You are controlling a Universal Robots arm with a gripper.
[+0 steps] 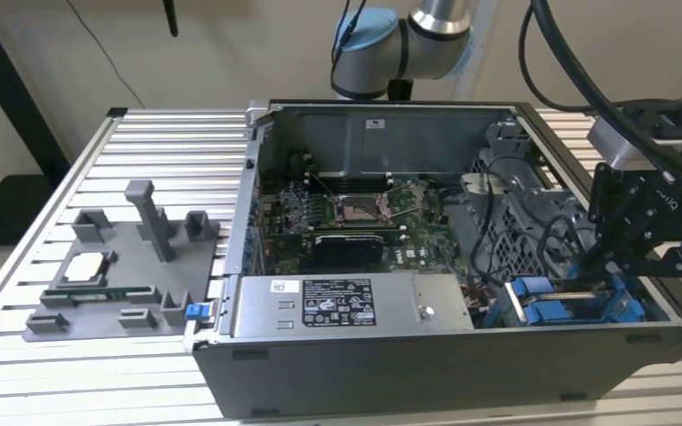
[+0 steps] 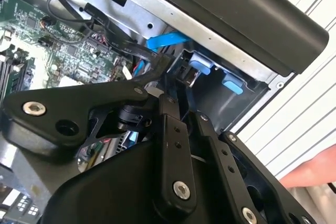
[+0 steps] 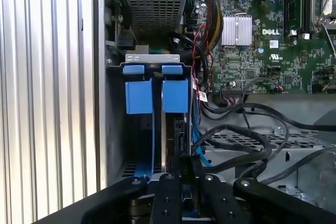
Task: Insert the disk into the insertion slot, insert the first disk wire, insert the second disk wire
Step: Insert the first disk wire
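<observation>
Gripper (image 3: pixel 184 165) hangs just above the slot (image 3: pixel 139 96), at the exterior view's right; its grip cannot be told. Disk (image 3: pixel 176 137) seems to stand edge-on inside the slot.

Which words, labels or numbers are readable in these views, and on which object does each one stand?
Power-supply box: white and black labels, print too small to read.
Case back wall: small white sticker, unreadable.
Motherboard: white maker's logo and small marks, not quoted here.
</observation>
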